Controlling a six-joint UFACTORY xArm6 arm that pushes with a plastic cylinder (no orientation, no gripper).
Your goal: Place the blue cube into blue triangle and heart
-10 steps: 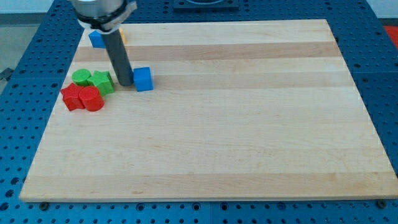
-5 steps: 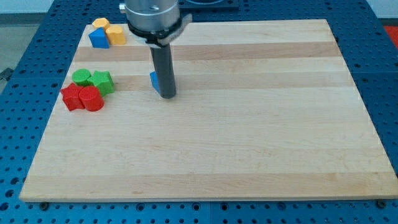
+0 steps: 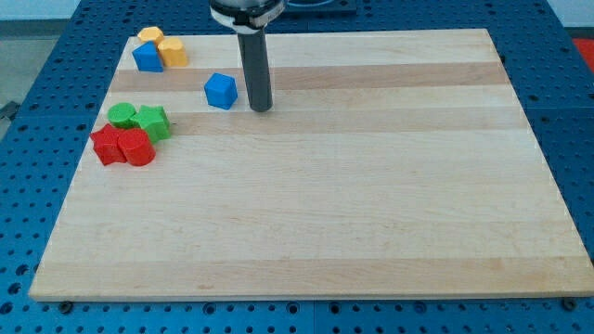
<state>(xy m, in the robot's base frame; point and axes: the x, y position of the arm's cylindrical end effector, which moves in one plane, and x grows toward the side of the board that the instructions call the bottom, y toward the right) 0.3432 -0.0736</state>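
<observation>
One blue cube [image 3: 221, 90] is sitting near the tabletop's [image 3: 371, 204] upper left, just left of my tip [image 3: 261, 109], which is standing beside it, seemingly to shove it toward the blue triangle [image 3: 146, 58] and yellow heart [image 3: 149, 36]. No hand exists to open or close.

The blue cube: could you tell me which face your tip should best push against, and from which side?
Its right face: the blue cube must go up-left toward the blue triangle, and my tip already stands just right of it, slightly lower.
</observation>
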